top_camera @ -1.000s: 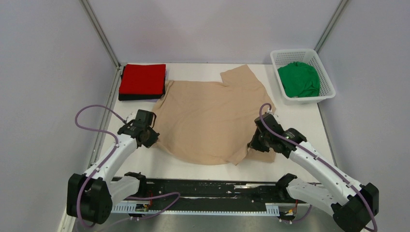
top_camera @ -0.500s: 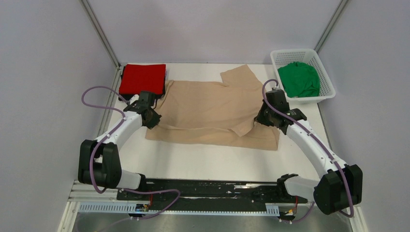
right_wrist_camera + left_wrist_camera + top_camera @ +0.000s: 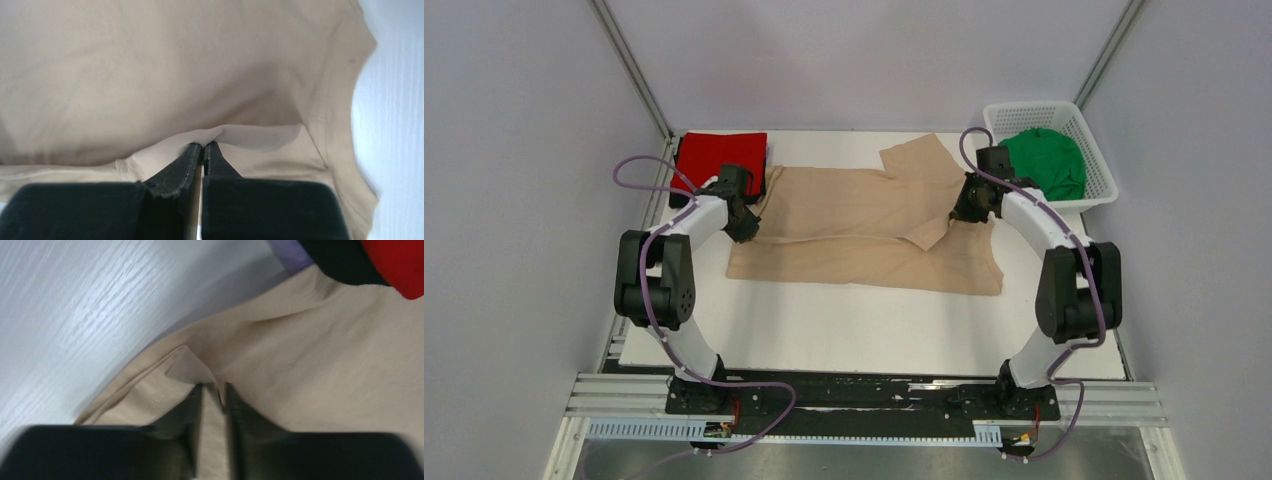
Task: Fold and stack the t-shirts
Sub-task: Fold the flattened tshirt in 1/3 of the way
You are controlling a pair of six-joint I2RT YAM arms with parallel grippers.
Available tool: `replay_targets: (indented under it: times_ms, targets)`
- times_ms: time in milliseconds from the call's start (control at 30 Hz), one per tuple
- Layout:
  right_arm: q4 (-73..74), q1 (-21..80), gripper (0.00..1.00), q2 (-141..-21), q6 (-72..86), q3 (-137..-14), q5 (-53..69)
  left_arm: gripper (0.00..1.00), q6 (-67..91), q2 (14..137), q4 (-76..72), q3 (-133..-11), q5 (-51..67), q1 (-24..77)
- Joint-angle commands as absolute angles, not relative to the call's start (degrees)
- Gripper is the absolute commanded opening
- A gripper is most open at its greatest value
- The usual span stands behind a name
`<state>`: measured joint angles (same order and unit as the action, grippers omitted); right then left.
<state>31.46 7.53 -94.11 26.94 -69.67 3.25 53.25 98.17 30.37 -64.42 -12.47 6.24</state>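
Note:
The beige-tan t-shirt (image 3: 864,235) lies across the table, its near part folded over to about the middle, a sleeve sticking out at the back right. My left gripper (image 3: 744,228) is at its left edge; in the left wrist view the gripper (image 3: 214,390) is open by a narrow gap, with beige cloth (image 3: 300,365) under and between the fingers. My right gripper (image 3: 964,212) is at the shirt's right side; close up the gripper (image 3: 203,146) is shut on a raised fold of the beige cloth (image 3: 150,75). A folded red t-shirt (image 3: 719,162) rests on a black t-shirt (image 3: 340,260) at the back left.
A white lattice basket (image 3: 1034,108) at the back right holds a crumpled green t-shirt (image 3: 1044,165). Both arms stretch far forward over the white table (image 3: 864,330). Grey walls close in on the left, right and back.

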Motion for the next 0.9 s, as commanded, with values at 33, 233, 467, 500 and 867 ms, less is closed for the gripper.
replay_targets:
  times_ms: [33, 233, 467, 500, 867]
  targets:
    - [29.83, 6.46, 0.21, -107.93, 26.64, -84.69, 4.09, 0.53, 51.64, 102.63, 28.80, -73.32, -11.95, 4.92]
    - [34.51, 6.47, 0.83, -109.11, 27.46, -92.32, 2.29, 1.00, 48.93, 100.91, 33.40, -80.27, -10.88, 4.58]
    - [27.69, 8.56, 1.00, -94.30, 28.67, -68.01, 6.83, 1.00, 45.51, 91.19, 29.19, -67.12, -3.33, 4.85]
    - [26.26, 9.24, 1.00, -92.68, 28.65, -65.23, 8.28, 1.00, 44.91, 90.08, 27.05, -65.73, -1.89, 5.02]
    - [24.62, 12.88, 1.00, -95.74, 32.63, -56.29, 2.81, 1.00, 41.35, 96.24, 19.61, -58.48, 3.05, 10.00]
